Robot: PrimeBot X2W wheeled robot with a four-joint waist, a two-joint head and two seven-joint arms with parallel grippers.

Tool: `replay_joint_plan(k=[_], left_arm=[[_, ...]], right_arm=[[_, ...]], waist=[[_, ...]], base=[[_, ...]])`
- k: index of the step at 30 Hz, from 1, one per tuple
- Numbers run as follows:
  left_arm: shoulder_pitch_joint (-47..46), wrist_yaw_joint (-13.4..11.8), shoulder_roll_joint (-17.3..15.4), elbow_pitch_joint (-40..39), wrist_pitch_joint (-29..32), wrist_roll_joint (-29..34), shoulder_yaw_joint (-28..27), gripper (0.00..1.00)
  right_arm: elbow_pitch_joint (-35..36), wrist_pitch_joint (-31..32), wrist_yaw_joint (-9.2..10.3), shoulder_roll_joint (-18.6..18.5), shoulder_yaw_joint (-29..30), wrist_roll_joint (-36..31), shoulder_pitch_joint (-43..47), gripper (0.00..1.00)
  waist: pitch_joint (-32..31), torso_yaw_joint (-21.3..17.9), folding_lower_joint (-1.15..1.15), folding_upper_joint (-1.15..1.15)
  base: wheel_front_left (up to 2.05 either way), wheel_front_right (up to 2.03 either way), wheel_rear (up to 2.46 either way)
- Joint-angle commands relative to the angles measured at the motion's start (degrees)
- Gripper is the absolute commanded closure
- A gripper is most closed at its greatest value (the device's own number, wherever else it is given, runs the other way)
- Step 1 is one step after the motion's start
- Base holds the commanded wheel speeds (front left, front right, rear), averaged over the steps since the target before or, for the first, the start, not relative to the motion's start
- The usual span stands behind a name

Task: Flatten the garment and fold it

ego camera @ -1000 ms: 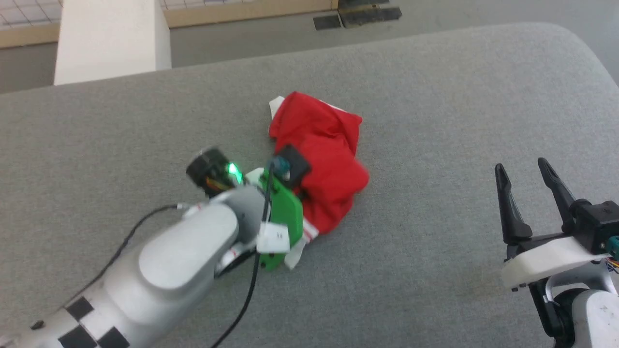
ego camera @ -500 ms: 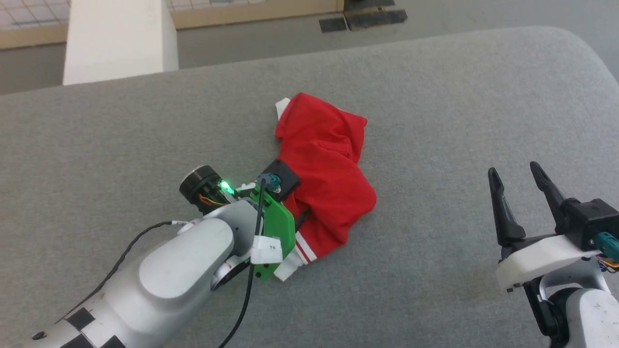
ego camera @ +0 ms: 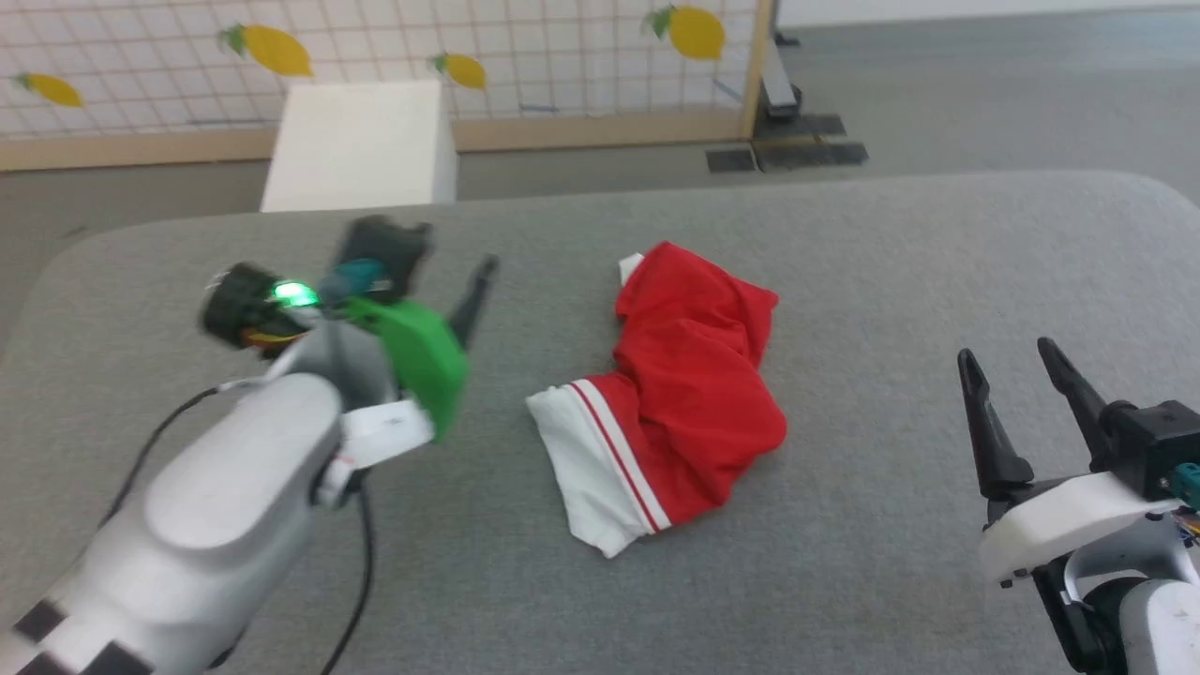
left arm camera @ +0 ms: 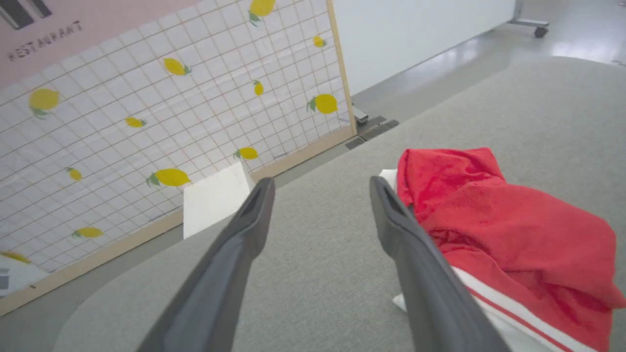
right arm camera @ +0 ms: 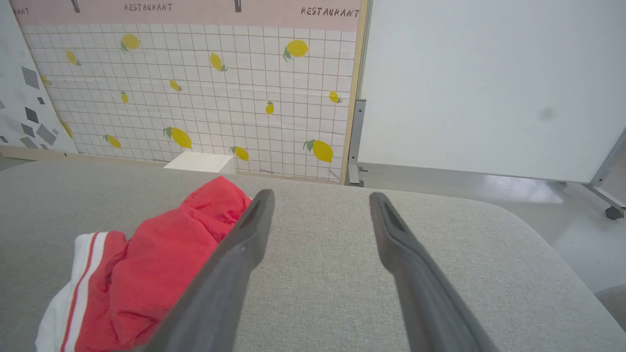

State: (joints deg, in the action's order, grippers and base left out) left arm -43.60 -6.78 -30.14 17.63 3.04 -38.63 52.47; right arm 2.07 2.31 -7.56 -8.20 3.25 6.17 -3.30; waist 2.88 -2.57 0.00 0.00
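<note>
Fingers of the left gripper (left arm camera: 321, 180) stand wide apart and empty, left of the garment (ego camera: 694, 375) and clear of it. The right gripper (ego camera: 1005, 352) gapes empty too, well to its right. The garment lies crumpled mid-way on the grey padded surface (ego camera: 891, 244), 1 white, red-striped sleeve toward the robot. Beyond stands a white box (ego camera: 361, 141).

Left gripper (left arm camera: 319, 185) held forward, jaws parted wide, right gripper (ego camera: 1008, 356) held about as high, fingers spread apart.
</note>
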Motion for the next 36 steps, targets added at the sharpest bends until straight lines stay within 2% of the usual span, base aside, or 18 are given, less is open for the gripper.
replay_joint_plan(k=[1, 6, 10, 14, 20, 24, 36], left_arm=[[2.4, -1.9, -1.3, -0.3, -1.5, -0.8, -1.1, 0.00], [9.6, -8.7, -5.8, -4.7, -8.3, -1.7, -5.5, 0.00], [16.6, -13.0, -8.0, -9.7, -12.2, -2.8, -7.5, 0.00], [23.4, -16.9, -8.5, -14.3, -15.0, -3.8, -8.7, 0.00], [30.6, -20.7, -8.1, -18.4, -17.1, -4.1, -10.0, 0.00], [33.6, -21.4, -7.7, -19.8, -17.6, -3.4, -10.4, 0.00], [34.0, -20.2, -6.6, -19.6, -17.7, -1.0, -9.1, 0.00]], right_arm=[[0.7, -0.3, 0.08, -0.3, -0.2, 0.5, 0.7, 0.00], [1.7, 0.5, 0.08, -1.4, -1.0, 1.4, 1.7, 0.00], [2.2, 1.1, 0.08, -1.9, -1.5, 1.9, 2.6, 0.00], [2.7, 1.5, 0.08, -1.9, -2.2, 2.1, 3.5, 0.00], [3.1, 1.8, 0.08, -1.3, -2.4, 2.0, 4.7, 0.00], [3.1, 1.7, 0.08, -1.0, -2.1, 1.8, 5.3, 0.00], [3.5, 1.6, 0.08, -0.3, -2.1, 1.1, 5.2, 0.00]], waist=[[-2.4, 2.5, 0.00, 0.00], [-3.7, 3.5, 0.00, 0.00], [-4.3, 3.9, 0.00, 0.00], [-4.6, 4.0, 0.00, 0.00], [-4.9, 3.6, 0.00, 0.00], [-4.7, 3.2, 0.00, 0.00], [-3.1, 2.9, 0.00, 0.00]], base=[[0.00, 0.00, 0.00], [0.00, 0.00, 0.00], [0.00, 0.00, 0.00], [0.00, 0.00, 0.00], [0.00, 0.00, 0.00], [0.00, 0.00, 0.00], [0.00, 0.00, 0.00]])
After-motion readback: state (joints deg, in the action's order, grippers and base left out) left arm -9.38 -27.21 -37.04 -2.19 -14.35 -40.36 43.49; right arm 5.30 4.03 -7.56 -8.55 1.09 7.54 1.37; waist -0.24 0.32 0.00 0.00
